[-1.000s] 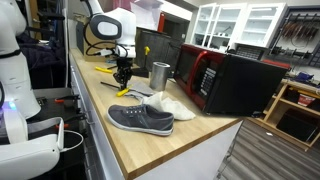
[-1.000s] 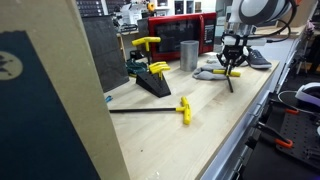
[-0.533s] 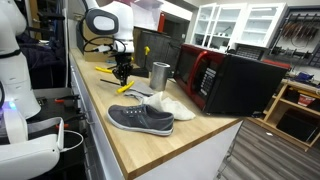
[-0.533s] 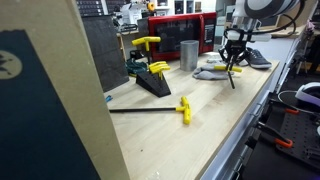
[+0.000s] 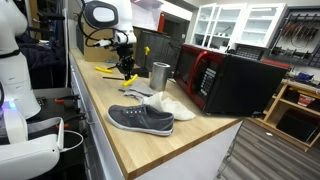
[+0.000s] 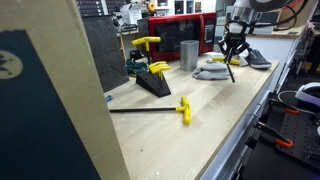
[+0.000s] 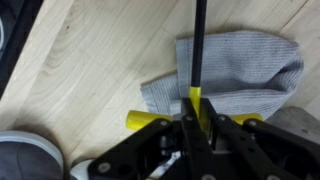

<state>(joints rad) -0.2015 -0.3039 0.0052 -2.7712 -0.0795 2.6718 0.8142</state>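
**Ana:** Where was the T-handle key point(image 7: 195, 45) at that moment?

**Ben:** It was in the gripper point(image 7: 197, 112). In the wrist view the fingers were pinching its yellow handle from both sides. The black shaft pointed sideways from them, roughly level above the wooden table point(image 7: 90, 60).

**Ana:** So the key was already off the table?

**Ben:** I judged so. In an exterior view the gripper point(image 6: 233, 50) hung well above the surface, with the key under it. The tip was too small to see clearly, but it seemed not to touch anything.

**Ana:** What was under it?

**Ben:** A grey sock point(image 7: 240, 70) lay flat on the wood, and the shaft crossed over it in the wrist view. A grey shoe point(image 5: 140, 118) was near, and a metal cup point(image 5: 160, 74) stood just beside the sock.

**Ana:** How much of the work looked done?

**Ben:** The picking up looked finished, because the grip was firm and the key was in the air. The putting down was not done: the key rested on nothing and in nothing. The stand point(image 6: 148, 75) with other yellow-handled keys was well apart from it. A second key point(image 6: 150, 110) lay alone on the table, untouched.
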